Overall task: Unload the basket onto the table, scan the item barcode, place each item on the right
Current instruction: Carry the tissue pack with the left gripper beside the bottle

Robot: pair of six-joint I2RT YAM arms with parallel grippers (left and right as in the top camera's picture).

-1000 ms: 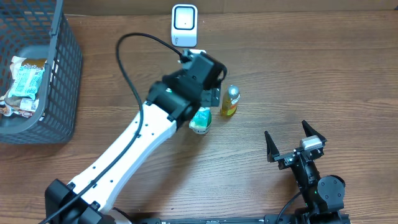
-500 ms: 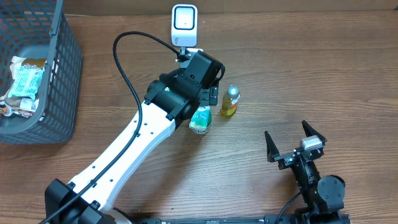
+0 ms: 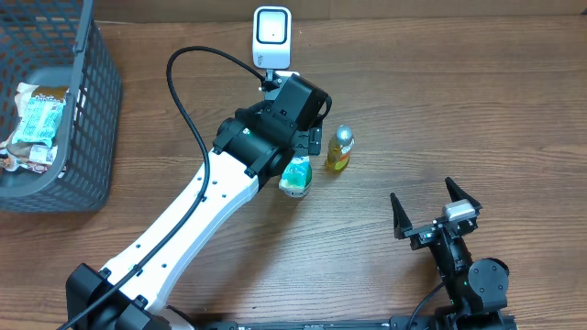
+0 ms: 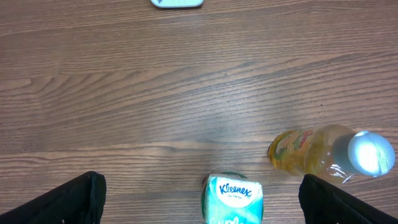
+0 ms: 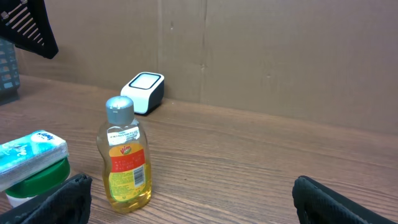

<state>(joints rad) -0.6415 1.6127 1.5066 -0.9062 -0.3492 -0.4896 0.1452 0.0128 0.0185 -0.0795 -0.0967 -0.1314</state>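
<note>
1. The left pincer was held with its jaws spread wide and nothing gripped, apparently so that the Kleenex pack could be straddled.
2. The pack, judged to be the item for scanning, was seen between the two fingers, untouched.
3. The yellow bottle stood just beside the pack, near one finger, where it could be knocked.
4. The scanner was set well ahead of the pincer, window upward, presumably for a barcode to be passed over it.
5. The right pincer was held well apart from the items, jaws open and empty.

A grey mesh basket sits at the table's left edge — snack packets inside.
</note>
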